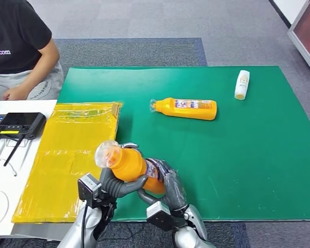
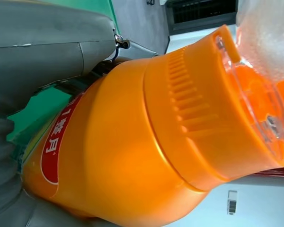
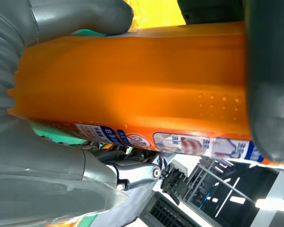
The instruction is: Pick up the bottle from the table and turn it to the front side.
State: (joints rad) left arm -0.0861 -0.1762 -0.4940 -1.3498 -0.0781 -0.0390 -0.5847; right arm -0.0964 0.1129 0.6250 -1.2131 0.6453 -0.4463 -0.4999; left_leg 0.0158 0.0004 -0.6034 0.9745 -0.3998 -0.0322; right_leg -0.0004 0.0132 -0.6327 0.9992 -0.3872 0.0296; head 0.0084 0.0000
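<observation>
Both my hands hold one orange bottle [image 1: 130, 164] with a clear cap, lifted above the near edge of the green mat [image 1: 243, 155], its cap end pointing left and up. My left hand [image 1: 114, 186] grips it near the neck and my right hand [image 1: 171, 188] wraps the lower body. The left wrist view looks along the bottle [image 2: 133, 142], showing its ribbed collar and a red label. The right wrist view shows the bottle's side [image 3: 133, 85] with a printed label strip, my right hand's thumb [image 3: 80, 19] and a finger [image 3: 269, 85] around it.
A second orange bottle [image 1: 186, 109] lies on its side mid-mat. A small white bottle [image 1: 242, 84] lies at the far right. A flat box wrapped in yellow tape [image 1: 73, 155] lies left of the mat. A person [image 1: 20, 46] sits at the far left beside a black controller [image 1: 17, 124].
</observation>
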